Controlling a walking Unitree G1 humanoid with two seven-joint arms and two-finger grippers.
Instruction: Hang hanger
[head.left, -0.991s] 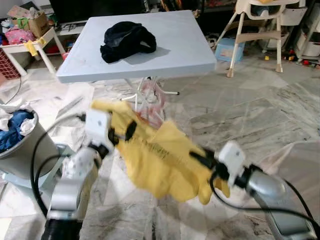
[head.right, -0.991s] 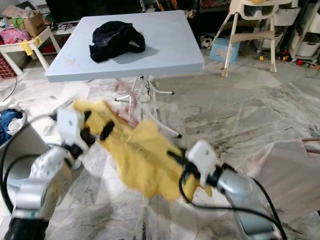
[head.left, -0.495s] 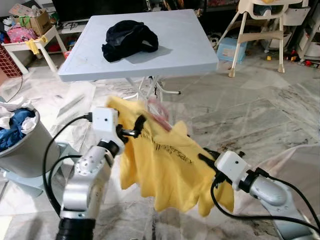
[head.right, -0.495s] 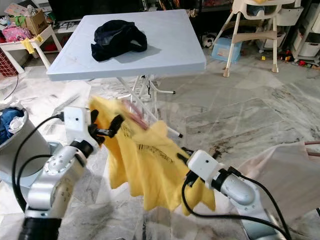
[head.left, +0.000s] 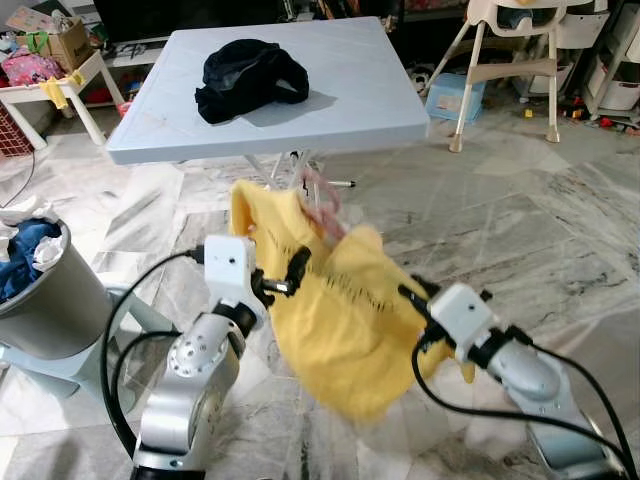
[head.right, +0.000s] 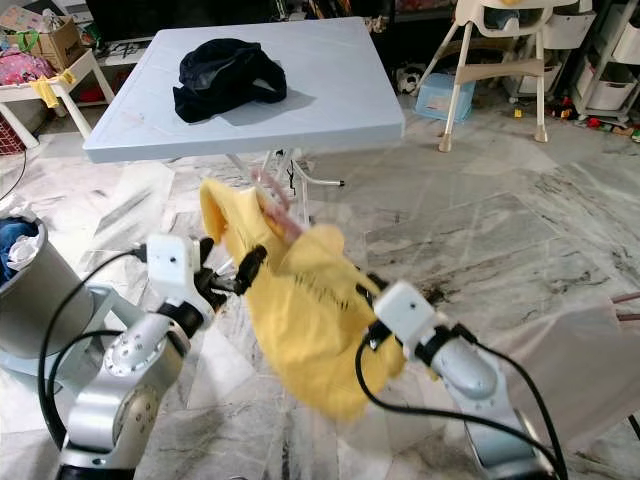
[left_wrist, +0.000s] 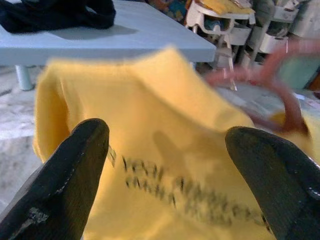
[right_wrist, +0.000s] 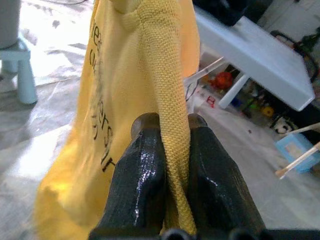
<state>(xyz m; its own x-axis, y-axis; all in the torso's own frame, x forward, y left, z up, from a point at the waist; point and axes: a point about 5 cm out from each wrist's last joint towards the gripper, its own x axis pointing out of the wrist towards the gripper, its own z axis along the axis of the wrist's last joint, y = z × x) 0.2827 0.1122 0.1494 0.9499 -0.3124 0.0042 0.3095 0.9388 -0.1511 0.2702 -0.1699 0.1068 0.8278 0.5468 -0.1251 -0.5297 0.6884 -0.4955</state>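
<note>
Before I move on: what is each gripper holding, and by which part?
The right gripper pinches a folded edge of the yellow shirt. The left gripper is open with the shirt and pink hanger before it, holding nothing.

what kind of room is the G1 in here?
Most likely a lived-in home living or play area: marble-look tile floor, a light blue folding table with dark clothing on it, a child's high chair, and a grey laundry bin of clothes.
</note>
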